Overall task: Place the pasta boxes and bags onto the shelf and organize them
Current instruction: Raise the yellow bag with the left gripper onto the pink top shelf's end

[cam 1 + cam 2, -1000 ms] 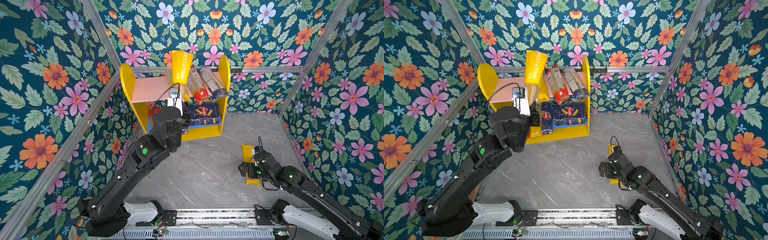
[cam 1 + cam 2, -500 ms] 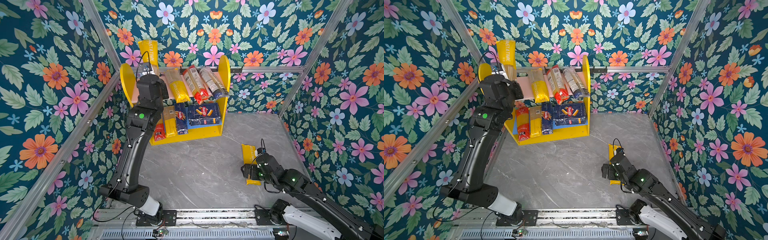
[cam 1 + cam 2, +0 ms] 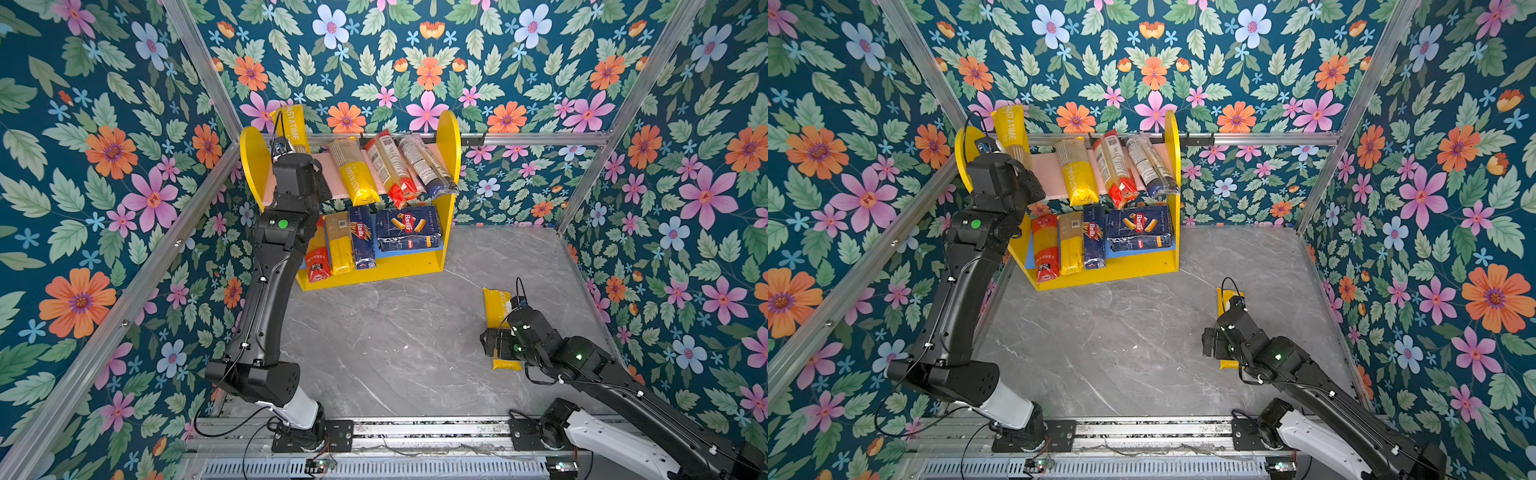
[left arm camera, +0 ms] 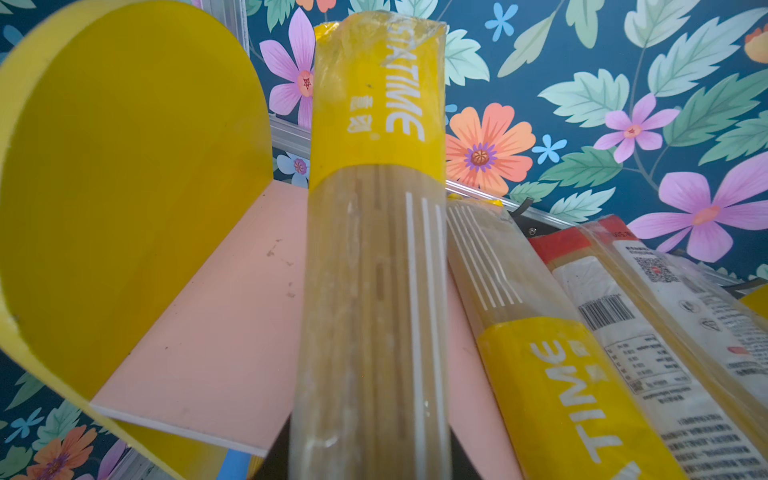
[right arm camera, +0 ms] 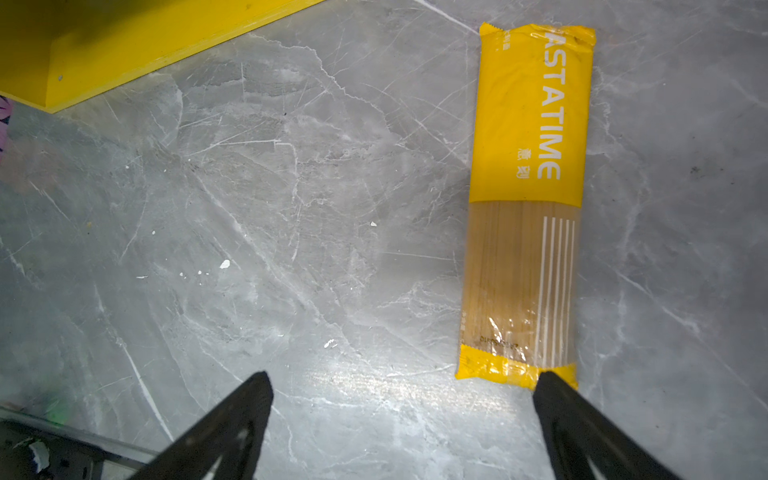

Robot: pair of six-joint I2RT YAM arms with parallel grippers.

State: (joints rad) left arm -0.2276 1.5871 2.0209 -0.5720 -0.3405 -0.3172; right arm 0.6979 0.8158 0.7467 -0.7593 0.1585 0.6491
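While seven packs are sitting shelved, your left jaws are pinching the eighth bag. Your spread right jaws are facing the last bag.

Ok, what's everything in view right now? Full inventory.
Shelf: one, yellow sides, pink upper board, blue lower board, back of table.
Upper-board bags: three, yellow, red-and-clear, clear blue-ended, side by side.
Lower-board bags: two, red, yellow, left part.
Barilla boxes: two, dark blue, narrow and wide, lower board.
Loose bag: one, yellow, on table, right.
Held bag: one, yellow, raised over upper board's left.
Left end effector: shut on held bag.
Right end effector: open, at loose bag's near end.
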